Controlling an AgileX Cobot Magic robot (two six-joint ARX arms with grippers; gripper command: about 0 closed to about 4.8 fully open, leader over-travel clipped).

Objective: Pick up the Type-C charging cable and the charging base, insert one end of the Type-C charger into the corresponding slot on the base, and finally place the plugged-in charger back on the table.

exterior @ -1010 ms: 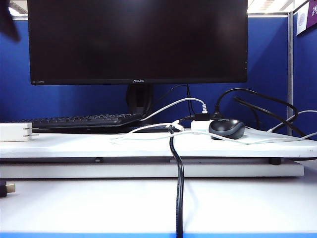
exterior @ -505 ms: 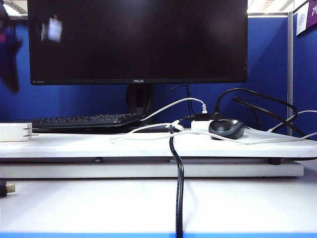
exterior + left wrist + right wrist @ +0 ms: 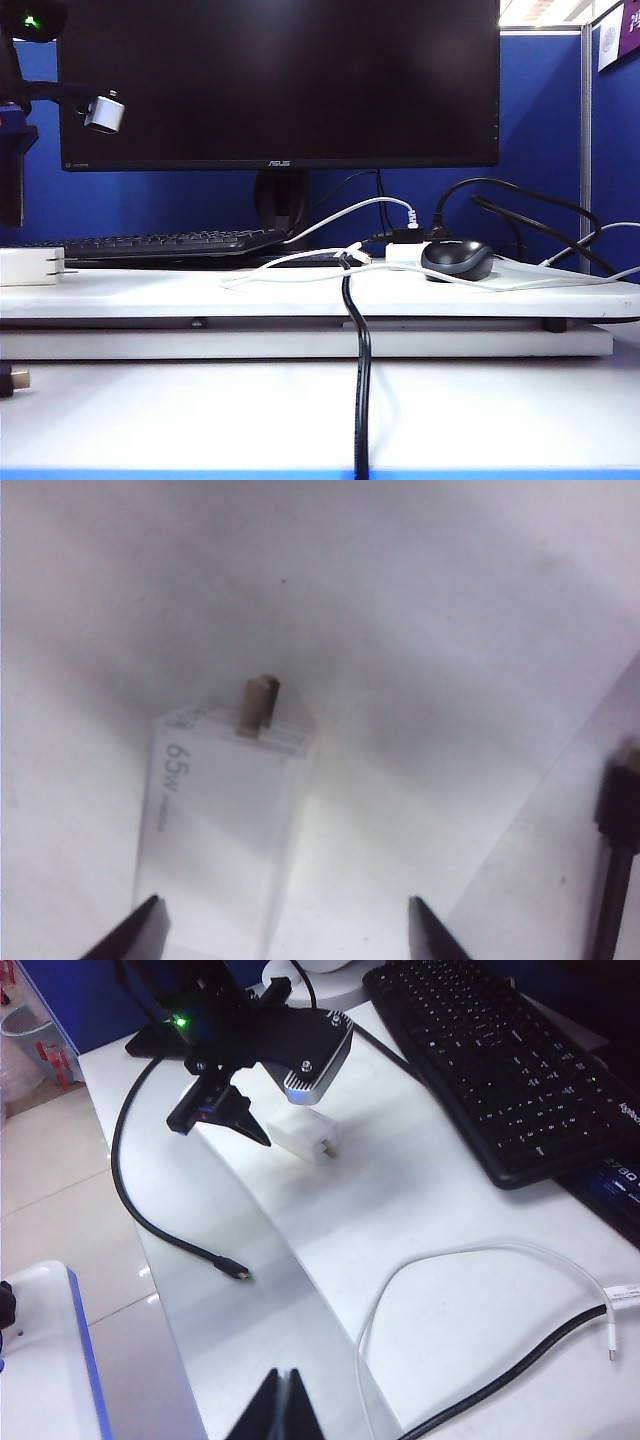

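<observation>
The left gripper [image 3: 280, 930] hangs over the charging base [image 3: 225, 820], its two dark fingers [image 3: 135, 935] spread wide apart with the white block between them but not touched; one tip stands at the block's edge, the other clear of it on bare worktop [image 3: 420, 630]. The charging base lies flat on the worktop, a metal prong sticking out of its far end and "65W" printed on its side. In the exterior view it sits at the left end of the worktop [image 3: 300, 295], just left of the keyboard [image 3: 170, 243], with the left arm's camera housing high above it in front of the monitor [image 3: 280, 80]. From the right wrist view the left gripper [image 3: 220, 1115] hovers right beside the charging base [image 3: 300, 1132], which rests a little apart from the keyboard [image 3: 500, 1060]. A thin black lead with a small plug [image 3: 160, 1210] curls across the worktop near the base. The Type-C charging cable [image 3: 450, 1260] loops over the worktop in front of the keyboard, its small white plug end lying free, beside a thicker black cable [image 3: 520, 1365]. The right gripper [image 3: 283, 1408] is held above the worktop's front edge, well apart from the charging base, its fingers clenched together on nothing. The mouse [image 3: 457, 259] sits right of the keyboard.
</observation>
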